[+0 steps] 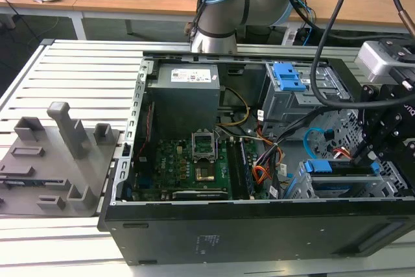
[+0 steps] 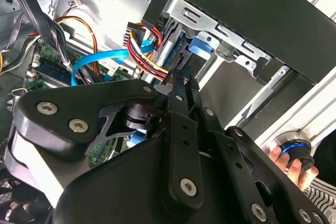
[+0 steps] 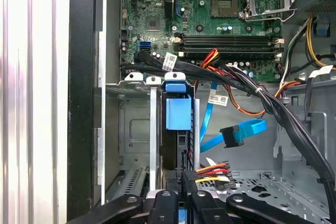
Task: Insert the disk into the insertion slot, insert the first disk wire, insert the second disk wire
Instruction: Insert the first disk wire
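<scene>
Disk [image 3: 177, 114] sits in insertion slot [image 3: 134, 124]. Pincer [image 2: 184, 83], narrow, pinches first disk wire [image 3: 212, 170] at disk's end. Second disk wire [image 3: 247, 129] plug hangs free beside disk.

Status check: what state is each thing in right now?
disk: seated in the insertion slot.
first disk wire: plug gripped, at the disk.
second disk wire: plug loose, not inserted.
gripper: shut on the first disk wire.
computer case: side open.
</scene>
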You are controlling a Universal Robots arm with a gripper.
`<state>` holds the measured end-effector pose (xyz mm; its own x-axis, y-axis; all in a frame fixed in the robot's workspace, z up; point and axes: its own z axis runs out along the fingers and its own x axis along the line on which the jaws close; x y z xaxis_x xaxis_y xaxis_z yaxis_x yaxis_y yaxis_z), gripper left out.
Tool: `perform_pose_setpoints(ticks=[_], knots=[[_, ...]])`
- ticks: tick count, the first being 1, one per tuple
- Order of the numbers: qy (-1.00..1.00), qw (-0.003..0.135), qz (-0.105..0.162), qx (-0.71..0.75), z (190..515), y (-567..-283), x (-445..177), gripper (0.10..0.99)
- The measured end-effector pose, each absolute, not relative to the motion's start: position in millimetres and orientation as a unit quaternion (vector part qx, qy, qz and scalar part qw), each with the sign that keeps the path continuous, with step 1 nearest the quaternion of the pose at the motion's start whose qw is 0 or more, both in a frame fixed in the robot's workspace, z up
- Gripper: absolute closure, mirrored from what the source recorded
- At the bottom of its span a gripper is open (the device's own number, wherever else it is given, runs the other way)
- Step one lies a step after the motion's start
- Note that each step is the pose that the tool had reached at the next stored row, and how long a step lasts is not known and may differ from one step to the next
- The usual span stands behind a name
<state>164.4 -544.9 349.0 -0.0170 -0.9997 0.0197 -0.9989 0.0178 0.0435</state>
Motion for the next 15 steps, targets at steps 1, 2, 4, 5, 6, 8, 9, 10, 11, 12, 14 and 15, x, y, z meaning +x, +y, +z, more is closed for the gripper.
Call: perform_pose_setpoints(ticks=[1,2,4,5,6,8,9,10,11,12,14,15], knots=[[-0.713,0.022,-0.009,0.701,348.7,-544.9,164.4,0.922],[-0.713,0.021,-0.010,0.701,348.5,-544.6,164.4,0.922],[-0.713,0.018,-0.013,0.701,348.5,-543.9,164.0,0.922],[-0.713,0.015,-0.016,0.701,348.6,-543.7,163.9,0.922],[-0.713,0.012,-0.019,0.701,348.6,-543.6,163.9,0.922],[-0.713,0.010,-0.021,0.701,348.5,-543.6,163.9,0.922],[-0.713,0.009,-0.022,0.701,348.0,-543.9,163.9,0.922],[-0.713,0.009,-0.022,0.701,347.8,-544.4,163.9,0.922],[-0.713,0.009,-0.022,0.701,347.6,-544.6,164.0,0.922],[-0.713,0.009,-0.022,0.701,347.3,-544.8,164.5,0.922],[-0.713,0.009,-0.022,0.701,346.9,-544.8,165.3,0.922],[-0.713,0.009,-0.022,0.701,346.6,-544.9,166.0,0.922]])
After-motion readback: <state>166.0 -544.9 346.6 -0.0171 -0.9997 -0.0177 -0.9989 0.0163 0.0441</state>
